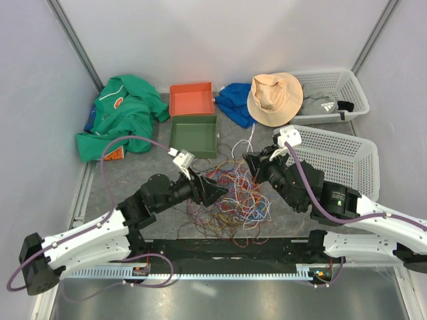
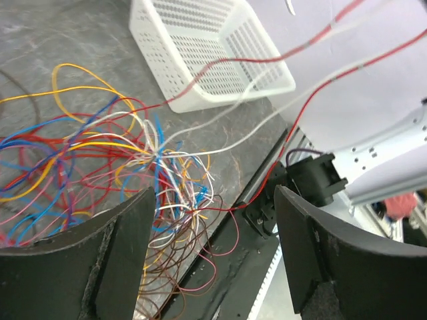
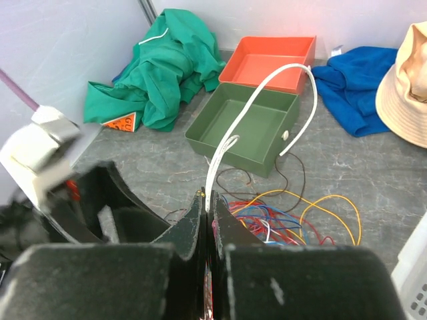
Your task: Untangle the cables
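White looping cable, pinched in the closed right gripper, arced up from the multicoloured wire tangle; the left gripper, open and empty, sat at its left edge.

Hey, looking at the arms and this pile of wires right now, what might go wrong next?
One: the right hand is shut on a white cable that seems to lead into the tangle; pulling may drag or tighten the heap. Two: the left hand is open with red strands stretched past its fingers, so they might snag. Three: some loops lie on the black rail and may catch.
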